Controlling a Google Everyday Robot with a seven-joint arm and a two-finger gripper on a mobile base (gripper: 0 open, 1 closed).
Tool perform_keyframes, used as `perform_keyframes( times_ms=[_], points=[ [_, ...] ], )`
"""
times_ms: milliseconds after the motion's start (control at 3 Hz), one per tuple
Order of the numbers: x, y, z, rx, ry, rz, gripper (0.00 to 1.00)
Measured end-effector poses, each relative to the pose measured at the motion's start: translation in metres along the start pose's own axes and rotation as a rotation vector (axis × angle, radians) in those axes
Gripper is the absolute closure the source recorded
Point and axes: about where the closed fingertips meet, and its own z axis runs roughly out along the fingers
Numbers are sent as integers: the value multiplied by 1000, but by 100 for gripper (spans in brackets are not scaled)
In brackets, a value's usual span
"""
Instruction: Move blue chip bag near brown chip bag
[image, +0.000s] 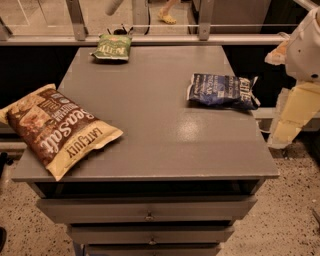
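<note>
The blue chip bag lies flat on the right side of the grey table top, dark navy with white lettering. The brown chip bag with big white "Sea Salt" lettering lies at the left front, hanging over the table's left edge. The two bags are far apart. My arm is at the right edge of the view, beyond the table. Its gripper shows as pale yellowish parts hanging beside the table's right edge, to the right of the blue bag and not touching it.
A small green bag lies at the table's far left. A metal railing runs behind the table. Drawers are below the top. A person's foot shows beyond the railing.
</note>
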Motion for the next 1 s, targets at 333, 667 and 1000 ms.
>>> perform_keyframes(
  times_ms=[333,667,1000],
  points=[
    [0,-3,1,6,-6,-3,0],
    [-3,-22,12,45,-53,-27,0],
    [-5,-56,33,95,-137,-42,0]
  ],
)
